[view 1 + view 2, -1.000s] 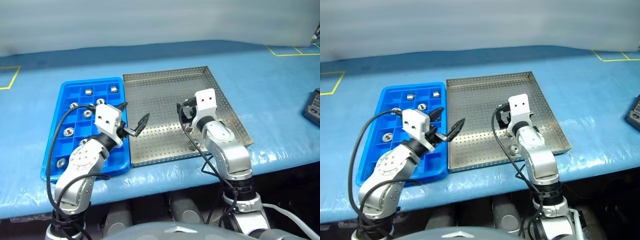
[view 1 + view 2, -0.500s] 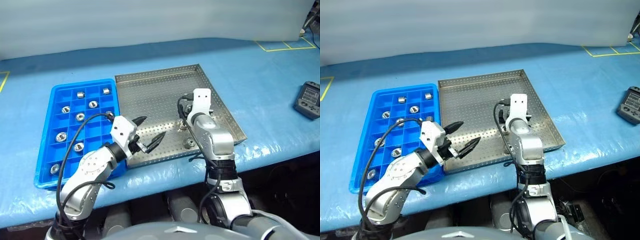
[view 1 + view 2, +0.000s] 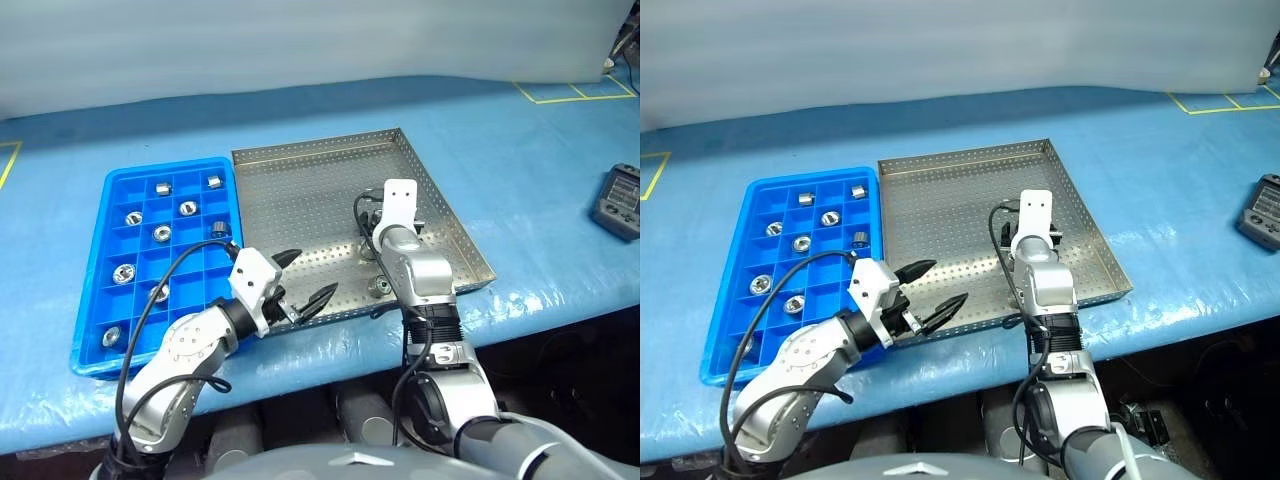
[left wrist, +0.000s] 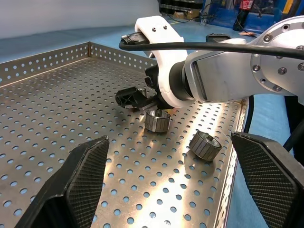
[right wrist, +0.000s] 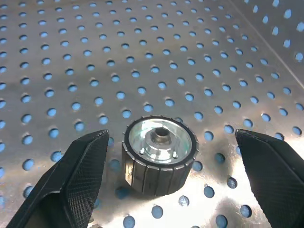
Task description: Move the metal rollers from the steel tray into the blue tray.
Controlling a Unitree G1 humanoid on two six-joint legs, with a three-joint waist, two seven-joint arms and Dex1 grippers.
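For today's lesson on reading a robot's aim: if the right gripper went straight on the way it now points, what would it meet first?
Most likely the metal roller standing on end on the steel tray. It sits between the open fingers of the right gripper, just ahead of them. Exact depth is hard to judge.

**Blue-covered bench under a pale backdrop**

We are looking at a long table point(image 3: 520, 170) wrapped in glossy blue sheeting, with yellow tape lines point(image 3: 570, 92) marking its far corners. A pale grey wall point(image 3: 300, 40) is rising behind. A dark handheld device point(image 3: 618, 200) is lying at the right.
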